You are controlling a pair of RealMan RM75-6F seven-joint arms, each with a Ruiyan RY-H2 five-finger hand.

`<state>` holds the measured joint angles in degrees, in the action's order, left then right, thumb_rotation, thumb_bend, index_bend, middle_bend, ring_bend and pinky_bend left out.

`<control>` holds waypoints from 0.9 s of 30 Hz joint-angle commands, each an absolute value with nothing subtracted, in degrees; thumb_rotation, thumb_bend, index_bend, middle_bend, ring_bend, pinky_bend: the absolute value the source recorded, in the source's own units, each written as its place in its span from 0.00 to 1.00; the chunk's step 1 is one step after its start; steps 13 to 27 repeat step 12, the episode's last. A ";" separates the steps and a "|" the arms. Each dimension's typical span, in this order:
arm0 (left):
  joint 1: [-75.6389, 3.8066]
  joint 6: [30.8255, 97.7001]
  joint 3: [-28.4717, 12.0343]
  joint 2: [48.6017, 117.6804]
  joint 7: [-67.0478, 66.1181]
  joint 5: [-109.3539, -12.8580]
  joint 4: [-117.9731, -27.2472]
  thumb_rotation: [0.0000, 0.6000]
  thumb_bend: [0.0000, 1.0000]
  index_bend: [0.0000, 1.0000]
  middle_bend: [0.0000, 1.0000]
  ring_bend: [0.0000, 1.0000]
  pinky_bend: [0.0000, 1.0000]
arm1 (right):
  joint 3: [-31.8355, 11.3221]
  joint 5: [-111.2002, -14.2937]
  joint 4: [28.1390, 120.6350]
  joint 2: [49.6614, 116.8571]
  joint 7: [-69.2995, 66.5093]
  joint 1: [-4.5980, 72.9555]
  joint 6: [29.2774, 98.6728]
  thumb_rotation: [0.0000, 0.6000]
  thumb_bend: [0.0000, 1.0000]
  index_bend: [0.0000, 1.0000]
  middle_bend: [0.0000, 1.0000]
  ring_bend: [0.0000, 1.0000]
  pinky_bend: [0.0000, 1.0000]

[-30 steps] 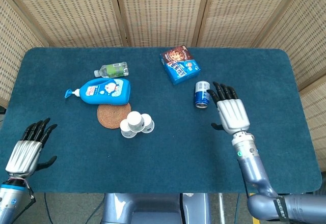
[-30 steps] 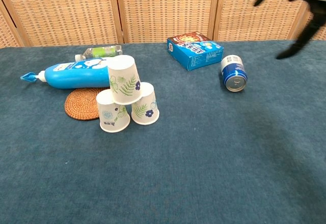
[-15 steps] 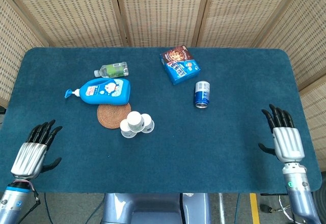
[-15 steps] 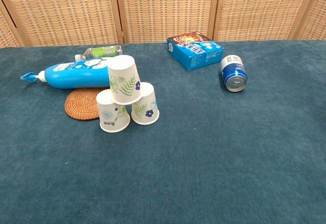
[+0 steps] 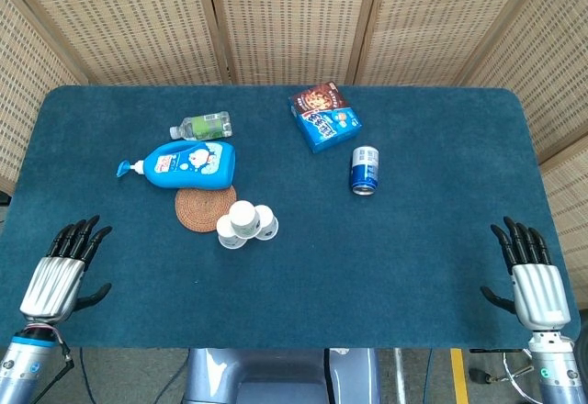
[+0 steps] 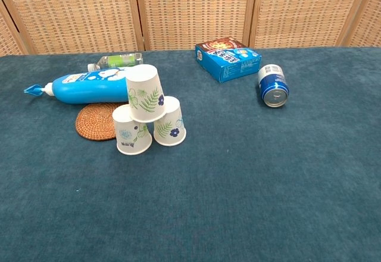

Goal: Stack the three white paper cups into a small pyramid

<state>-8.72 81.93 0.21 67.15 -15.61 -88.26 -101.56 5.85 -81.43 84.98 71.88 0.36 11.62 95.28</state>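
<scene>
Three white paper cups with printed patterns stand upside down as a pyramid on the blue table. Two bottom cups [image 6: 132, 130] [image 6: 170, 122] sit side by side, and the top cup [image 6: 145, 93] rests tilted across them. From the head view the stack [image 5: 245, 223] lies left of the table's middle. My left hand [image 5: 61, 273] is at the near left edge, fingers spread, holding nothing. My right hand [image 5: 532, 280] is at the near right corner, fingers spread and empty. Neither hand shows in the chest view.
A round woven coaster [image 6: 97, 119] touches the cups' left side. Behind it lie a blue lotion bottle [image 6: 86, 86] and a small green-label water bottle [image 6: 116, 61]. A blue snack box [image 6: 227, 59] sits at the back; a blue can [image 6: 273, 86] lies on its side.
My right hand has pulled back from beside the can to the near right corner and left the chest view. My left hand has drifted slightly to the right. The cups have not moved.
</scene>
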 commanded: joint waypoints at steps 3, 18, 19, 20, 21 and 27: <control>-8.42 82.44 0.48 67.04 -15.71 -89.03 -101.65 1.00 0.26 0.09 0.00 0.00 0.05 | 4.85 -82.83 85.60 71.44 0.36 10.62 94.93 1.00 0.12 0.10 0.00 0.00 0.10; -8.38 82.36 0.76 67.31 -16.50 -89.73 -101.64 1.00 0.26 0.09 0.00 0.00 0.05 | 3.07 -84.06 85.99 70.88 -0.66 9.29 93.91 1.00 0.12 0.10 0.00 0.00 0.10; -8.38 82.36 0.76 67.31 -16.50 -89.73 -101.64 1.00 0.26 0.09 0.00 0.00 0.05 | 3.07 -84.06 85.99 70.88 -0.66 9.29 93.91 1.00 0.12 0.10 0.00 0.00 0.10; -8.38 82.36 0.76 67.31 -16.50 -89.73 -101.64 1.00 0.26 0.09 0.00 0.00 0.05 | 3.07 -84.06 85.99 70.88 -0.66 9.29 93.91 1.00 0.12 0.10 0.00 0.00 0.10; -8.38 82.36 0.76 67.31 -16.50 -89.73 -101.64 1.00 0.26 0.09 0.00 0.00 0.05 | 3.07 -84.06 85.99 70.88 -0.66 9.29 93.91 1.00 0.12 0.10 0.00 0.00 0.10; -8.38 82.36 0.76 67.31 -16.50 -89.73 -101.64 1.00 0.26 0.09 0.00 0.00 0.05 | 3.07 -84.06 85.99 70.88 -0.66 9.29 93.91 1.00 0.12 0.10 0.00 0.00 0.10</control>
